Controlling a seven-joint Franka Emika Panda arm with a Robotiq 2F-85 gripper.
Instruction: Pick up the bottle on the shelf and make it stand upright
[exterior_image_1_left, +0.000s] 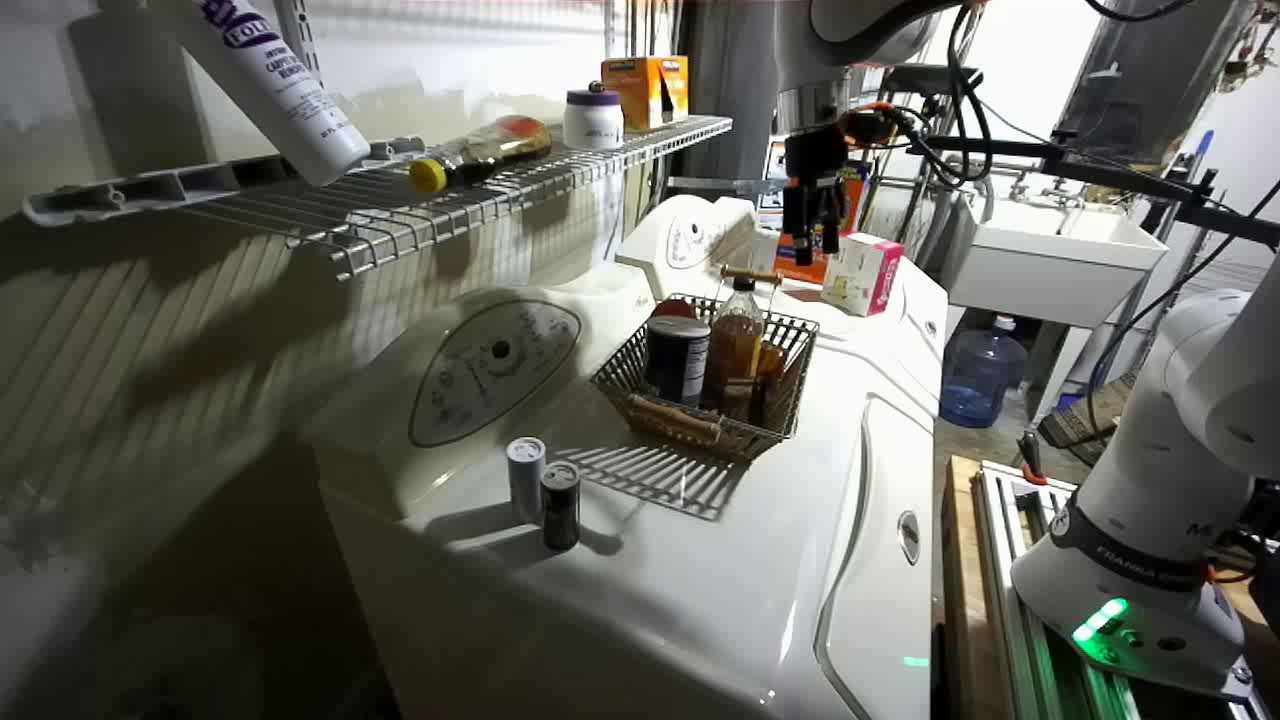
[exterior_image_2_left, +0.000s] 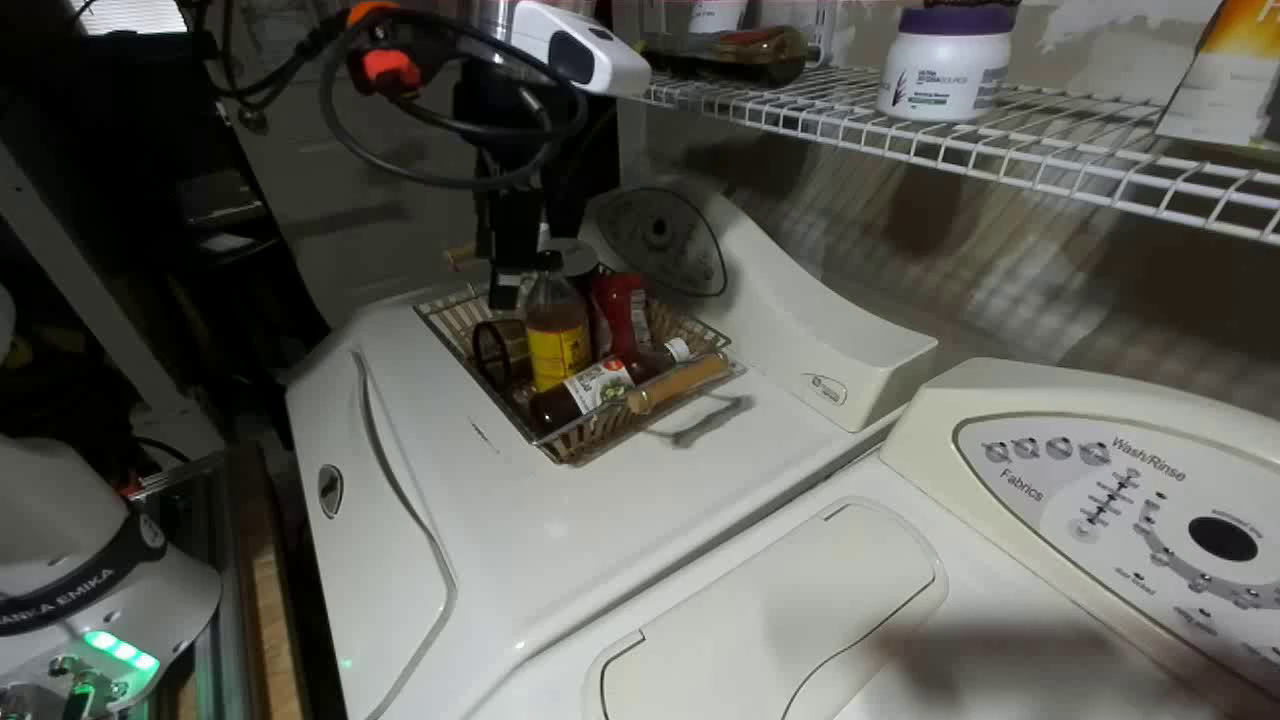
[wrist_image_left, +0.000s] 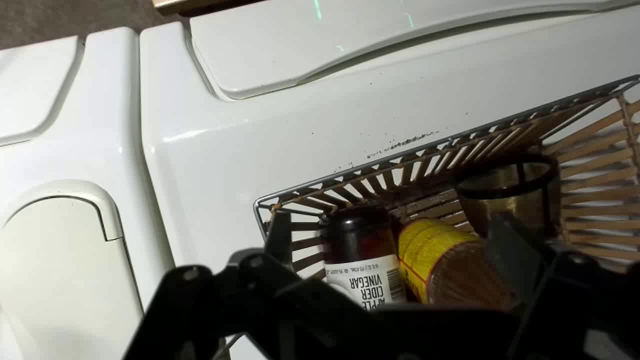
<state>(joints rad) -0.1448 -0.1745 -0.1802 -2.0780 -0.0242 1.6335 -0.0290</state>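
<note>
1. Slim dark-brown bottle with yellow cap (exterior_image_1_left: 498, 148): on its side on the long white wire-grid shelf (exterior_image_1_left: 545, 185), cap toward 8 o'clock in an exterior view.
2. Bottle (exterior_image_2_left: 755, 55) only partly seen in an exterior view; capped end lost beside the arm's white camera housing (exterior_image_2_left: 590, 55).
3. Squat white jar with purple lid (exterior_image_1_left: 593, 120) toward 2 o'clock of bottle; large white bottle with purple print (exterior_image_1_left: 285, 100) toward 9 o'clock, top cut off.
4. Black two-fingered pincer (wrist_image_left: 392, 230): jaws wide apart, gripping nothing, well apart from the bottle.
5. Wrist view: metal-rimmed slatted basket (wrist_image_left: 445, 142) runs off at 3 o'clock; brown bottle labelled cider vinegar (wrist_image_left: 362, 245) part masked by pincer toward 6 o'clock.
6. Fingers (exterior_image_2_left: 503, 293) overlap basket in an exterior view; clearance unclear.
</note>
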